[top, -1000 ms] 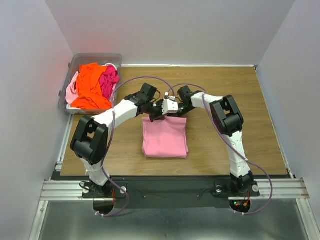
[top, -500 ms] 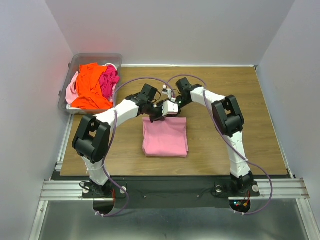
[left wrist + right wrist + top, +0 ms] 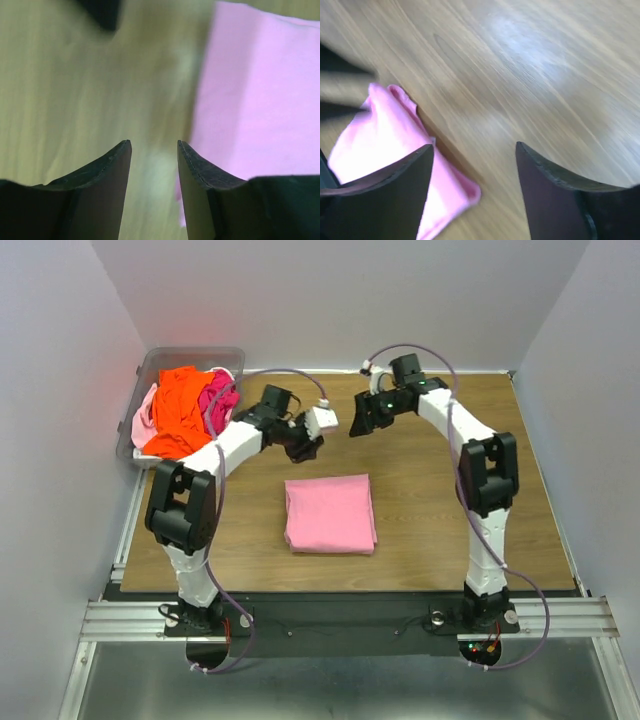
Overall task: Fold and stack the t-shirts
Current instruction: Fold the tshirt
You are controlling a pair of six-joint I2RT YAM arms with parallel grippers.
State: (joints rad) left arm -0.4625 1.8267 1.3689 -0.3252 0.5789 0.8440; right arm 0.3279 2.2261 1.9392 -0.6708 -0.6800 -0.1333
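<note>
Beyond the folded pink t-shirt (image 3: 330, 513), left gripper (image 3: 154, 143) and right gripper (image 3: 474, 146) hover parted, empty; bin (image 3: 190, 352) of t-shirts (image 3: 185, 410) far-left.

1. No text, label, brand, number or sign can be read in any view.
2. The folded pink t-shirt (image 3: 330, 513) on the bench (image 3: 430, 540) shows only plain cloth.
3. The left claw (image 3: 154, 143) and the right claw (image 3: 474, 145) show bare dark fingers. Both wrist views are blurred.
4. The white arm housings (image 3: 235, 445) are too small in the top view to tell any marking.
</note>
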